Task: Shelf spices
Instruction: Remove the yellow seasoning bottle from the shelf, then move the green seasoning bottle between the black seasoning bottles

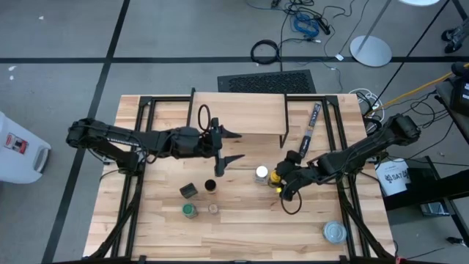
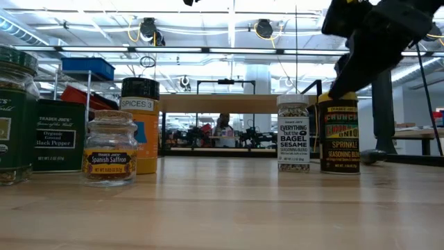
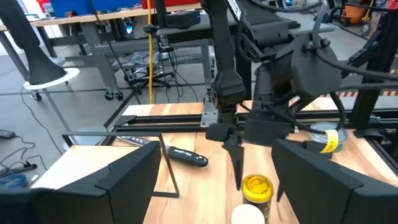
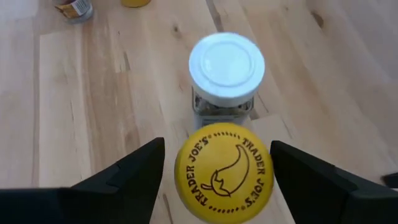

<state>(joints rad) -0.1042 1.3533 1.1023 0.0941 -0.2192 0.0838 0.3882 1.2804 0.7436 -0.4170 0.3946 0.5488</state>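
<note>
The shelf (image 1: 238, 114), a light plank on thin black legs, stands at the table's far middle. A yellow-lidded jar (image 4: 224, 171) and a white-lidded jar (image 4: 226, 67) stand upright side by side on the table, right of centre. My right gripper (image 4: 217, 144) slants down over the yellow-lidded jar. It is open, one finger on each side of the lid, with bare wood showing between. A dark tin (image 1: 189, 191), an orange jar (image 1: 210, 185), a green-lidded jar (image 1: 190, 210) and a small clear jar (image 1: 213, 209) stand left of centre. My left gripper (image 1: 232, 147) hangs open above the table's middle, holding nothing.
A flat round silver tin (image 1: 334, 232) lies near the front right corner. A long thin tool with a black handle lies by the shelf's right legs. Black frame rails run along the table's left and right sides. Bare wood shows along the near edge.
</note>
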